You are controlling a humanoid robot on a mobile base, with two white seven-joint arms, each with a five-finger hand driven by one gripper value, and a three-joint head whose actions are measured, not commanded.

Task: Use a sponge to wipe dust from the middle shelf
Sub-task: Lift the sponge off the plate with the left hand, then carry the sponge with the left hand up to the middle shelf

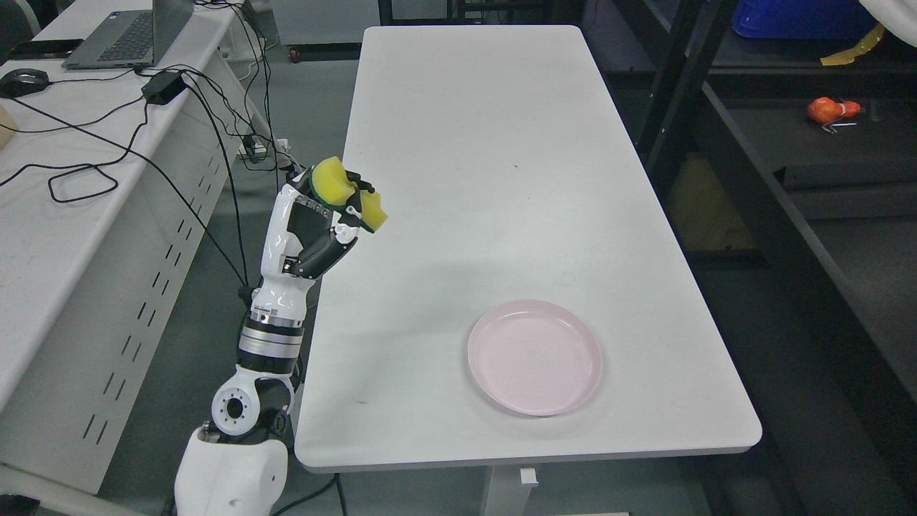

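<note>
The robot's left arm rises from the lower left, forearm nearly upright beside the white table's (pixel 501 179) left edge. The left hand (pixel 319 222) is raised with fingers (pixel 352 208) curled tightly around a yellow sponge with a green scouring layer (pixel 337 188), squeezing it above the table's left edge. An empty pink plate (pixel 534 357) sits near the table's front right. Dark shelving (pixel 788 179) stands at right, well apart from the sponge.

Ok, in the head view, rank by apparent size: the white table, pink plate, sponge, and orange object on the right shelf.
1. White table
2. Pink plate
3. Sponge, held in the left robot hand
4. Orange object, though it sits farther from the camera, so its true size against the sponge is unsure.
</note>
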